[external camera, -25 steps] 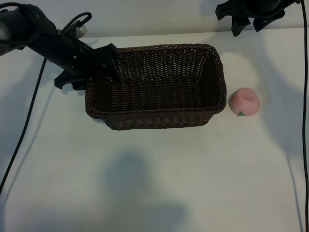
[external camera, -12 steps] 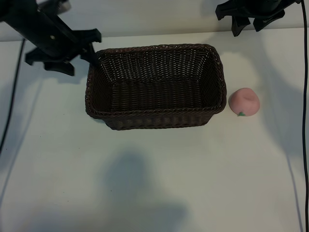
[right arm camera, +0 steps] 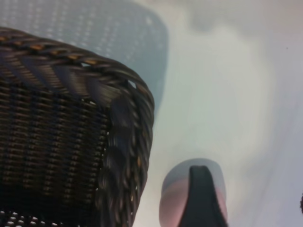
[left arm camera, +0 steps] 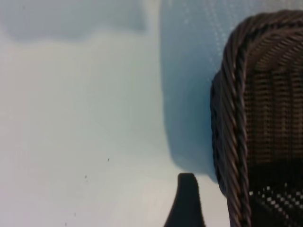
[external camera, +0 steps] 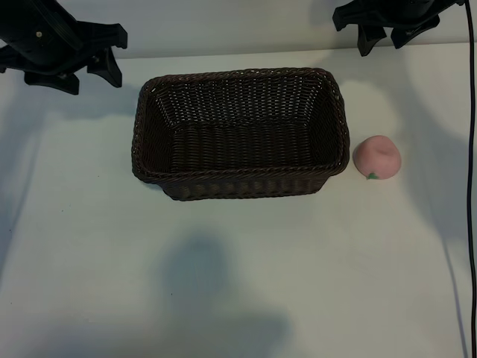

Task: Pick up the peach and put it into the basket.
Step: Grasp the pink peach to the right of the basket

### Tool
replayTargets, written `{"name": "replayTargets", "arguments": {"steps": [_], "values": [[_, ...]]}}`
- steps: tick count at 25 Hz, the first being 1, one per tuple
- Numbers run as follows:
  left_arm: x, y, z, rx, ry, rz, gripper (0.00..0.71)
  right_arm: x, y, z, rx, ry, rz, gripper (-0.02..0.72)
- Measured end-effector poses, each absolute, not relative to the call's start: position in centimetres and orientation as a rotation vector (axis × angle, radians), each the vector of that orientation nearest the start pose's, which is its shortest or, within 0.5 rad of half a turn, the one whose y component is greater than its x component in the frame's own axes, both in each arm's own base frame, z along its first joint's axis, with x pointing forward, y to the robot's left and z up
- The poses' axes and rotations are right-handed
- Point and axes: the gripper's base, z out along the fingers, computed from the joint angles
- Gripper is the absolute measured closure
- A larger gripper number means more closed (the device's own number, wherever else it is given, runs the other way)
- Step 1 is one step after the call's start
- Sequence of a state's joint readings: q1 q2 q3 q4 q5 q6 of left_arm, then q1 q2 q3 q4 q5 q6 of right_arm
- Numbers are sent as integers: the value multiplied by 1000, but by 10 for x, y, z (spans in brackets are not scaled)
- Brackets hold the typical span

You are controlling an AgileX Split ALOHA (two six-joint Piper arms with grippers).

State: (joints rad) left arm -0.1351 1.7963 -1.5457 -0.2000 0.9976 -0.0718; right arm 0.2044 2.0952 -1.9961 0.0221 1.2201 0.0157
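One basket sits mid-table, its interior bare. One peach lies on the table just beside the basket's right wall, apart from it, leaf toward the near edge. Nothing lies between peach and basket except the wall itself. Two grippers are present. Left gripper hangs at the far left corner, clear of the basket rim, jaws spread wide, holding nothing. Right gripper hangs at the far right, above and behind the peach, jaws parted, holding nothing.

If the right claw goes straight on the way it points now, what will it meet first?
Probably the peach: one finger of the open right claw overlaps it, with the basket beside. Depth is unclear.
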Motion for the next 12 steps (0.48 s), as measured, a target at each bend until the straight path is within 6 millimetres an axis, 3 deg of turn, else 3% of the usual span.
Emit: {"name": "replayTargets", "arguments": {"steps": [12], "values": [[373, -66, 276, 30, 2812, -308, 112, 446, 95, 281, -258, 2794, 88, 210]]}}
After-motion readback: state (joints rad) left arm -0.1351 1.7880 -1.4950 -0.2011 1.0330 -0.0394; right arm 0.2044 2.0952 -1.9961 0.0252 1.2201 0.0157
